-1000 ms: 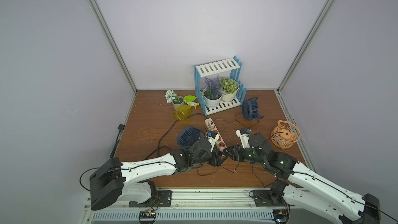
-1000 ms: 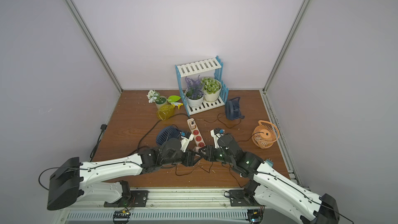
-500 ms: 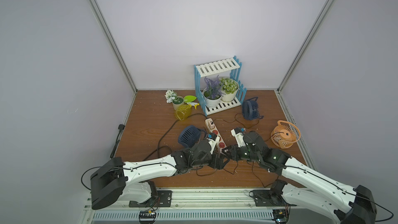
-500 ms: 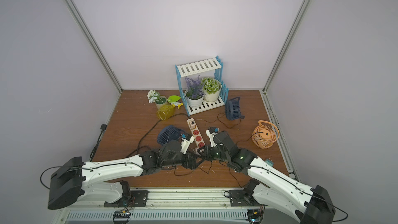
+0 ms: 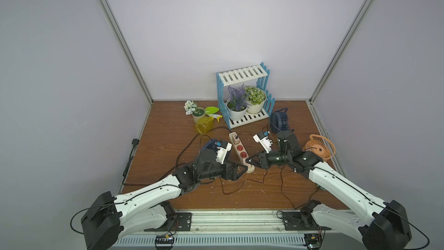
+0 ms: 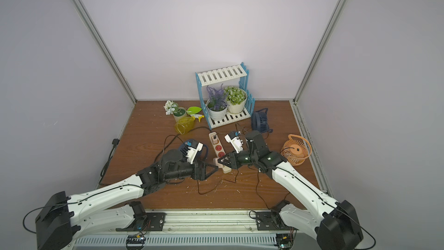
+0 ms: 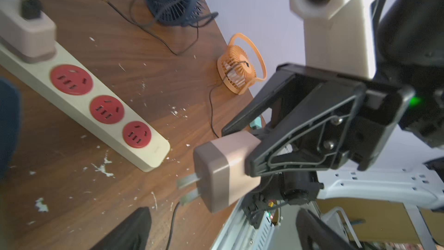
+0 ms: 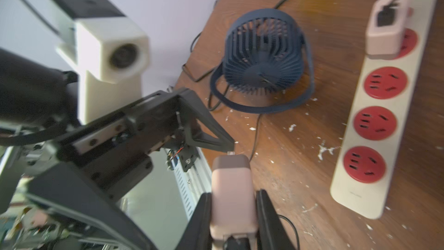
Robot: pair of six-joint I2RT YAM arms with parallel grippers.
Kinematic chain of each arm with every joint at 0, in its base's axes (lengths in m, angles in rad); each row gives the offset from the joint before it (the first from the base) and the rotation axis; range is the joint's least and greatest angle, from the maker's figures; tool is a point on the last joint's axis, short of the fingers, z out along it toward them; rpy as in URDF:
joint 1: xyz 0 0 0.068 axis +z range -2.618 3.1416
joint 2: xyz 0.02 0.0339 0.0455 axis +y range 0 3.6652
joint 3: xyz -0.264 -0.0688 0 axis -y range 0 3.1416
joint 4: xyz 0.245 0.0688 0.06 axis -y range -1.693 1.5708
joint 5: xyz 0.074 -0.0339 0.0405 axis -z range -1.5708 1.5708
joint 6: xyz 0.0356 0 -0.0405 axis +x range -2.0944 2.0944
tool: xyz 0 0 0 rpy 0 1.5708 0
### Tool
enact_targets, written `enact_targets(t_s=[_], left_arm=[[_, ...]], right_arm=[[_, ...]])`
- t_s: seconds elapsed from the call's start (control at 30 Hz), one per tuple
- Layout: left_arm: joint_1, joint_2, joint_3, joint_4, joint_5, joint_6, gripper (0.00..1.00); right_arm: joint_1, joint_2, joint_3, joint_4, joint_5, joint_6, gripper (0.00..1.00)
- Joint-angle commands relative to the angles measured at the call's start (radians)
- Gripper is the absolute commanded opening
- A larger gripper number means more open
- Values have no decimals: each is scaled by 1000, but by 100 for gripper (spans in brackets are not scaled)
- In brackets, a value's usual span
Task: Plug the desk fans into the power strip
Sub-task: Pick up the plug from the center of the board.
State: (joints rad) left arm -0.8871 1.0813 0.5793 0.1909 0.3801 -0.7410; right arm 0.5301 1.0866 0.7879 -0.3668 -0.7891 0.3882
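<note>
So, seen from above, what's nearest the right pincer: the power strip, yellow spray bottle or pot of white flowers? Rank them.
From the right pincer, in a top view:
1. power strip, right beside it.
2. yellow spray bottle, farther back on the left.
3. pot of white flowers, just behind the bottle.

**Plain booth, wooden desk**

Three bare lilac-grey walls (image 5: 216,20) meet at slim aluminium posts (image 5: 120,38). The brown wood-grain desk (image 5: 165,128) is flecked with white scraps. A blue-and-white slatted shelf (image 5: 242,76) stands near the back edge. Light is soft, even.
</note>
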Motion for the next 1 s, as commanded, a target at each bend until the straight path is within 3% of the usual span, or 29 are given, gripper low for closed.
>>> enact_targets(t_s=[0.0,0.2,0.37,0.67,0.97], left_arm=[[28,21,4,86,124,-42,97],[66,29,-27,264,225,-153,97],[72,19,-12,272,305,-158,92],[75,24,4,273,346,-171,63],[76,43,34,277,380,-185,52]], right_arm=[[-7,4,45,9,-169,-106,18],[-29,36,101,-68,-297,-187,18],[-76,44,110,-93,-379,-216,18],[-130,36,105,-101,-469,-223,17],[-130,28,79,-63,-533,-188,18]])
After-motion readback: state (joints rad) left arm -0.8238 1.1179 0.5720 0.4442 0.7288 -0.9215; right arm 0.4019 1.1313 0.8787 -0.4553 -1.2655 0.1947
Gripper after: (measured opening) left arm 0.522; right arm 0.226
